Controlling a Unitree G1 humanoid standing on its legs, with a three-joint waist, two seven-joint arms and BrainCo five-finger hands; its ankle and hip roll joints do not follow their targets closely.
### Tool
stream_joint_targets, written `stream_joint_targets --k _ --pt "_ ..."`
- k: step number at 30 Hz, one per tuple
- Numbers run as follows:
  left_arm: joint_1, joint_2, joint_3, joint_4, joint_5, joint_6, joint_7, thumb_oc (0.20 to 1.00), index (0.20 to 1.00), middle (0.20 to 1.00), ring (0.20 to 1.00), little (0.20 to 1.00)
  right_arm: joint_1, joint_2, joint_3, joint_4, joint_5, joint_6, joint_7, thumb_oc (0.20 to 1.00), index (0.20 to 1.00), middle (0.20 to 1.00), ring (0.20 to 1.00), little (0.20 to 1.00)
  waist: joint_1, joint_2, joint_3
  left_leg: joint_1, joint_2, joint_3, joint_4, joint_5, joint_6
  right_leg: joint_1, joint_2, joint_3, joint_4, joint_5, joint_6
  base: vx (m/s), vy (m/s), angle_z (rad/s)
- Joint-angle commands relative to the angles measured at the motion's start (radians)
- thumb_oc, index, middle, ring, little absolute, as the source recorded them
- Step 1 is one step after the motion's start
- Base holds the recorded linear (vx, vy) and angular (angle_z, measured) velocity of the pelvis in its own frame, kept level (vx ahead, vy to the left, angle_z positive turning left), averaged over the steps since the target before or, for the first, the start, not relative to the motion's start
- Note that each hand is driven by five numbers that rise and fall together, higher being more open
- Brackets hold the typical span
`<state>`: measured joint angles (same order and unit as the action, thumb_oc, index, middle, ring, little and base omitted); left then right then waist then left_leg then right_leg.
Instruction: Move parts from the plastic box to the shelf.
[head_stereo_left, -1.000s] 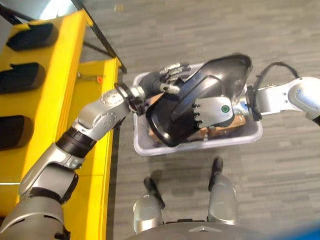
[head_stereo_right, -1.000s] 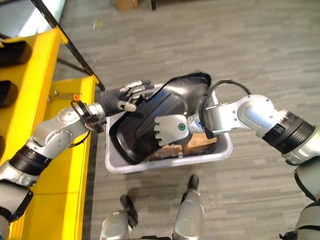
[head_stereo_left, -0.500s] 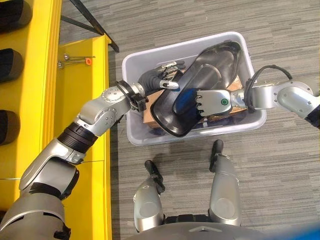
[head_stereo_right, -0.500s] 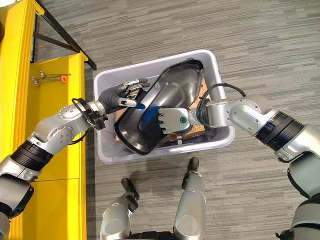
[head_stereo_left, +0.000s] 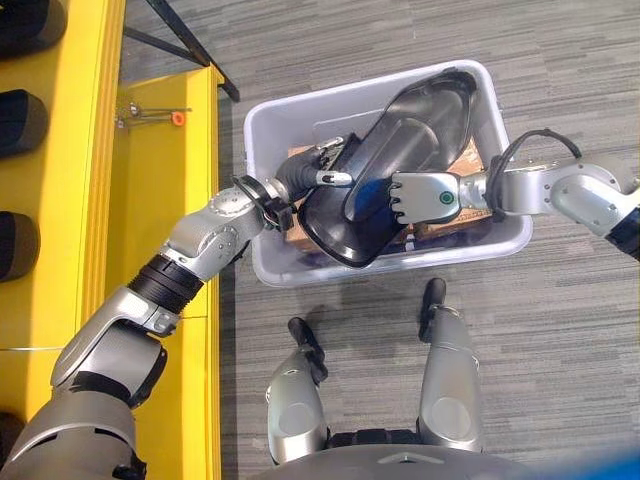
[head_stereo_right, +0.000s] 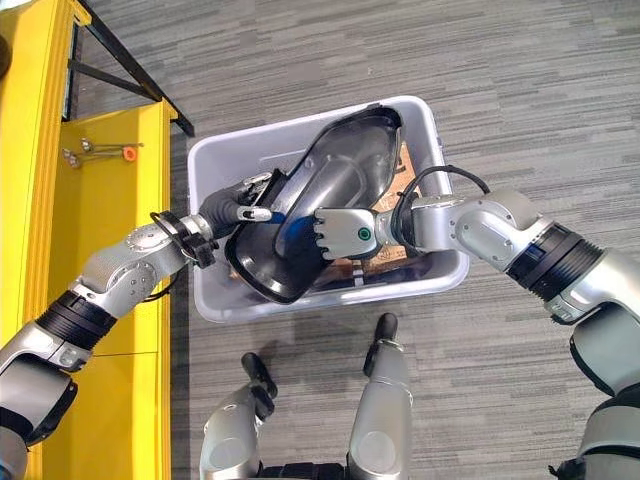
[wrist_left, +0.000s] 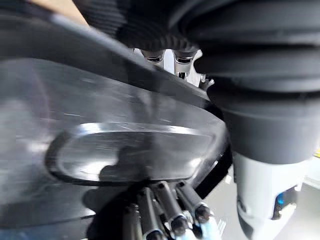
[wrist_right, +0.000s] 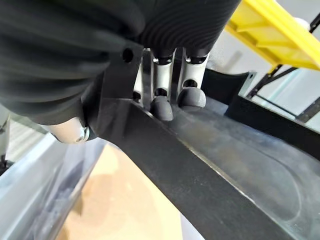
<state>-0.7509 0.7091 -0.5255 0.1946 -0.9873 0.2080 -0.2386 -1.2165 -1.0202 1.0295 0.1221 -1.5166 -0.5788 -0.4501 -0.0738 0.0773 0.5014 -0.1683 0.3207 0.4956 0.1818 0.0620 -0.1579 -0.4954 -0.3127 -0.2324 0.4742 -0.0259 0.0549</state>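
A large black moulded part (head_stereo_left: 400, 140) lies tilted over the pale plastic box (head_stereo_left: 262, 130), its far end near the box's back corner. My left hand (head_stereo_left: 305, 175) is open at the part's left rim, thumb on top. My right hand (head_stereo_left: 425, 197) holds the right rim, and its fingers (wrist_right: 162, 107) are curled over the edge onto the part's glossy face (wrist_right: 240, 165). The part's curved surface (wrist_left: 125, 150) shows close under the left hand's cover. The yellow shelf (head_stereo_left: 100, 150) stands at the left with black parts (head_stereo_left: 20, 120) lying on it.
Brown cardboard (head_stereo_left: 300, 225) and other pieces lie in the box under the part. A small tool with an orange end (head_stereo_left: 150, 117) rests on the shelf's lower yellow level. A black frame leg (head_stereo_left: 195, 50) slants across the grey floor behind the box.
The camera has swung so the whole box is now seen from above. The left hand has slid nearer along the part's rim and is still open. The right hand keeps its hold.
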Motion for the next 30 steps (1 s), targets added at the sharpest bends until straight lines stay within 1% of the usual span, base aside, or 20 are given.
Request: stream_joint_targets --k 1,5,6,7,12,15,16,17,18,19,21,25,30 --pt "0.013 -0.011 0.041 -0.014 0.038 -0.049 0.003 1.0 1.0 1.0 1.0 1.0 -0.099 0.042 -0.095 -0.052 0.034 0.109 -0.002 0.2 0.2 0.2 0.2 0.2 0.027 -0.026 0.019 -0.114 0.056 -0.037 0.108 -0.058 0.006 0.023 0.019 -0.061 0.097 -0.16 0.035 -0.03 -0.021 0.0" --pt "0.009 -0.029 0.031 0.034 0.093 -0.05 -0.025 1.0 1.0 1.0 1.0 1.0 -0.112 0.07 -0.092 -0.04 -0.008 0.108 -0.001 0.2 0.2 0.2 0.2 0.2 0.026 -0.024 0.019 -0.155 0.068 -0.033 0.117 -0.057 0.002 -0.024 0.02 -0.058 0.106 -0.156 0.036 -0.04 -0.018 0.02" --pt "0.009 -0.035 0.023 0.042 0.103 -0.053 -0.035 1.0 1.0 1.0 1.0 1.0 -0.119 0.073 -0.085 -0.037 -0.011 0.117 -0.002 0.2 0.2 0.2 0.2 0.2 0.026 -0.023 0.019 -0.163 0.069 -0.032 0.116 -0.057 0.002 -0.034 0.02 -0.059 0.108 -0.154 0.036 -0.04 -0.015 0.0" --pt "-0.001 -0.043 0.012 0.047 0.1 -0.045 -0.068 1.0 1.0 1.0 1.0 1.0 -0.126 0.08 -0.083 -0.037 -0.008 0.126 0.006 0.2 0.2 0.2 0.2 0.2 0.024 -0.023 0.019 -0.168 0.071 -0.031 0.116 -0.057 0.002 -0.041 0.02 -0.059 0.11 -0.152 0.036 0.0 0.0 0.0" --pt "-0.027 -0.057 -0.037 0.04 0.11 -0.033 -0.077 1.0 1.0 1.0 1.0 1.0 -0.147 0.1 -0.075 -0.032 -0.011 0.129 0.01 0.2 0.2 0.2 0.2 0.2 0.019 -0.023 0.019 -0.178 0.071 -0.026 0.12 -0.057 0.002 -0.052 0.024 -0.057 0.106 -0.147 0.036 0.0 0.0 0.0" --pt "-0.034 -0.065 -0.064 0.044 0.12 -0.044 -0.095 1.0 1.0 1.0 1.0 1.0 -0.154 0.112 -0.066 -0.037 -0.013 0.118 0.02 0.2 0.2 0.2 0.2 0.2 0.017 -0.027 0.019 -0.176 0.072 -0.024 0.12 -0.058 0.002 -0.048 0.026 -0.057 0.1 -0.144 0.037 0.0 0.0 0.0" --pt "-0.037 -0.067 -0.069 0.039 0.117 -0.044 -0.097 0.925 0.925 0.925 0.925 0.925 -0.158 0.113 -0.063 -0.042 -0.014 0.115 0.025 0.2 0.2 0.2 0.2 0.2 0.016 -0.027 0.019 -0.174 0.072 -0.023 0.119 -0.058 0.002 -0.045 0.027 -0.057 0.097 -0.144 0.037 0.0 0.0 0.0" --pt "-0.043 -0.071 -0.075 0.037 0.114 -0.049 -0.103 0.57 0.57 0.57 0.57 0.57 -0.163 0.117 -0.058 -0.046 -0.011 0.108 0.03 0.2 0.2 0.2 0.2 0.2 0.014 -0.028 0.019 -0.171 0.072 -0.022 0.117 -0.058 0.002 -0.042 0.027 -0.057 0.094 -0.143 0.037 0.0 0.0 0.0" --pt "-0.051 -0.078 -0.082 0.036 0.12 -0.054 -0.115 0.507 0.507 0.507 0.507 0.507 -0.169 0.122 -0.052 -0.047 -0.009 0.101 0.033 0.2 0.2 0.2 0.2 0.2 0.012 -0.029 0.019 -0.168 0.072 -0.02 0.117 -0.058 0.003 -0.039 0.027 -0.056 0.092 -0.143 0.037 0.0 0.0 0.0" --pt "-0.066 -0.084 -0.093 0.028 0.122 -0.06 -0.122 0.206 0.206 0.206 0.206 0.206 -0.174 0.128 -0.047 -0.051 -0.005 0.094 0.04 0.2 0.2 0.2 0.2 0.2 0.01 -0.03 0.019 -0.163 0.073 -0.018 0.118 -0.06 0.003 -0.035 0.026 -0.054 0.092 -0.143 0.037 0.0 0.032 0.0" --pt "-0.088 -0.093 -0.116 0.009 0.097 -0.063 -0.129 0.2 0.2 0.2 0.2 0.2 -0.183 0.133 -0.039 -0.035 -0.011 0.091 0.028 0.2 0.2 0.2 0.2 0.2 0.006 -0.031 0.019 -0.153 0.072 -0.013 0.116 -0.061 0.003 -0.027 0.025 -0.053 0.088 -0.141 0.038 0.0 0.035 0.0" --pt "-0.107 -0.105 -0.137 -0.029 0.055 -0.051 -0.115 0.2 0.2 0.2 0.2 0.2 -0.185 0.149 -0.031 -0.021 -0.018 0.11 0.032 0.2 0.2 0.2 0.2 0.2 0.004 -0.033 0.019 -0.134 0.067 -0.009 0.111 -0.063 0.005 -0.01 0.024 -0.054 0.08 -0.139 0.04 0.0 0.004 -0.02" --pt "-0.105 -0.119 -0.148 -0.056 0.022 -0.047 -0.087 0.2 0.2 0.2 0.2 0.2 -0.181 0.158 -0.025 -0.016 -0.026 0.121 0.029 0.2 0.2 0.2 0.2 0.2 0.004 -0.037 0.019 -0.109 0.059 -0.007 0.101 -0.065 0.008 0.017 0.025 -0.057 0.064 -0.135 0.041 0.0 0.0 0.0"
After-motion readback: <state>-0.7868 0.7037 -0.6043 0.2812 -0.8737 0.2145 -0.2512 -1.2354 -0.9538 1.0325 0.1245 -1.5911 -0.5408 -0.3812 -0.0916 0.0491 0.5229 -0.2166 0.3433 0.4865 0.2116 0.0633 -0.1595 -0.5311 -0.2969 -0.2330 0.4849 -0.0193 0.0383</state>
